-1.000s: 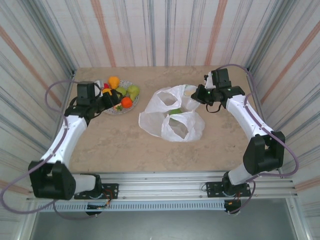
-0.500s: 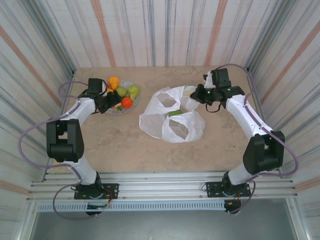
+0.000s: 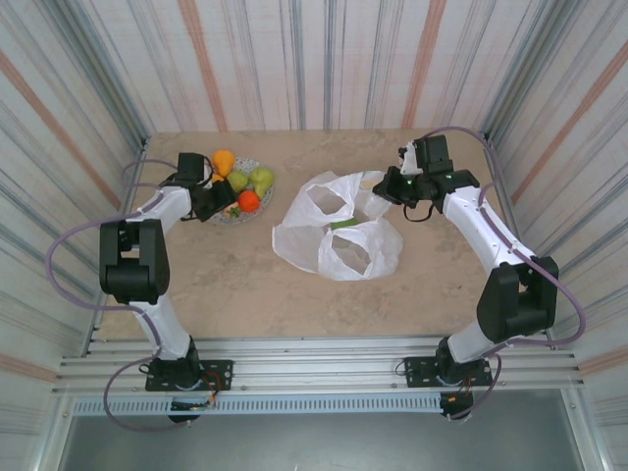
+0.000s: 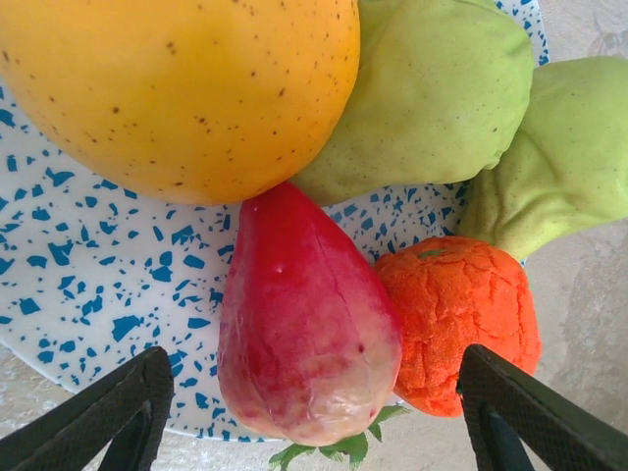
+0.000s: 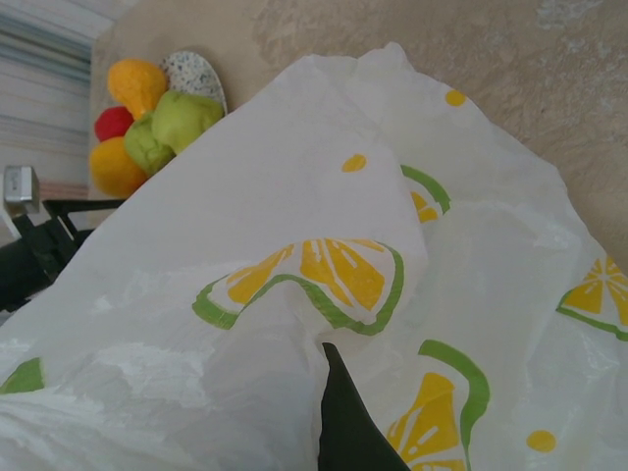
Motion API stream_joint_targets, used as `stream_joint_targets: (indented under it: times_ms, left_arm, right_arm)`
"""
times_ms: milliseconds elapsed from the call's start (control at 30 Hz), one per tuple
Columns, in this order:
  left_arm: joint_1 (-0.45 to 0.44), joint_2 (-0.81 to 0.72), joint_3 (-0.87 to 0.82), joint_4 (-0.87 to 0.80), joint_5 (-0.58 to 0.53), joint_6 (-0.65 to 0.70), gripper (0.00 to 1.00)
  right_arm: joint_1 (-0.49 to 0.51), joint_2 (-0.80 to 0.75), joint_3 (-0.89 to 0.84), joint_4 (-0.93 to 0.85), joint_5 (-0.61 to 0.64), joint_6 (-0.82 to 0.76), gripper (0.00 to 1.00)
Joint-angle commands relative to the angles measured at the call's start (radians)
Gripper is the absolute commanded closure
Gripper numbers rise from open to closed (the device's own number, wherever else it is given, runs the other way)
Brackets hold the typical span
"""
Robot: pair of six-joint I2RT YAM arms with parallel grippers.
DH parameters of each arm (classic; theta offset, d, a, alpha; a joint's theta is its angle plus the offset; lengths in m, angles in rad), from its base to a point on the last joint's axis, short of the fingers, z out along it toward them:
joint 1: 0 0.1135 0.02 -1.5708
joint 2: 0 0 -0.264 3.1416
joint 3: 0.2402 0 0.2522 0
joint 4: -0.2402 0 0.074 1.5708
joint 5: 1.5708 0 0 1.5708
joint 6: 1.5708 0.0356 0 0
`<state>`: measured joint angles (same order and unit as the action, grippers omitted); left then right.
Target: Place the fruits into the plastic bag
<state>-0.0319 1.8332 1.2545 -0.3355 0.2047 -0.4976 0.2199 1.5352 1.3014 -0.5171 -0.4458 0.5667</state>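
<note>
Several fruits lie on a blue-speckled plate (image 4: 88, 285): a yellow-orange one (image 4: 177, 88), two green ones (image 4: 432, 88), an orange (image 4: 456, 319) and a red fruit (image 4: 304, 324). My left gripper (image 4: 314, 422) is open at the plate's near edge, its fingers (image 4: 98, 422) standing clear on either side of the red fruit and the orange. From above, that gripper (image 3: 211, 201) sits beside the fruits (image 3: 248, 200). The white plastic bag (image 3: 334, 231) with citrus prints lies mid-table, something green (image 3: 343, 222) inside it. My right gripper (image 3: 385, 191) is shut on the bag's far edge (image 5: 294, 196).
The plate (image 3: 228, 216) stands at the far left of the beige table, close to the striped left wall. Striped walls close the table in on three sides. In the right wrist view the fruits (image 5: 147, 118) and the plate (image 5: 191, 71) show beyond the bag.
The left arm has swung forward at the elbow while its gripper came down at the plate. The right arm and the bag have not moved.
</note>
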Motion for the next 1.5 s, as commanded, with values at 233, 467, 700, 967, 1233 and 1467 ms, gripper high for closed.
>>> stream_joint_targets:
  times_ms: [233,467,700,967,1233,1467]
  left_arm:
    - [0.012,0.049,0.033,0.002,-0.028,0.028,0.24]
    - [0.015,0.067,0.036,-0.003,-0.031,0.036,0.27]
    - [0.015,0.069,0.027,-0.004,-0.033,0.035,0.29]
    - [0.017,0.057,0.025,-0.004,-0.034,0.042,0.4]
    - [0.019,-0.032,-0.027,0.005,-0.011,0.035,0.46]
    - [0.014,-0.292,-0.215,0.03,0.048,-0.01,0.47]
  right_arm:
    - [-0.008,-0.005,-0.026,0.004,-0.016,-0.015,1.0]
    - [-0.009,-0.009,-0.034,0.012,-0.029,-0.011,1.0]
    - [-0.01,-0.01,-0.042,0.016,-0.027,-0.011,1.0]
    - [-0.01,-0.015,-0.045,0.019,-0.029,-0.009,1.0]
    - [-0.011,-0.017,-0.041,0.017,-0.03,-0.006,1.0]
    - [-0.009,-0.014,-0.038,0.037,-0.048,0.02,1.0]
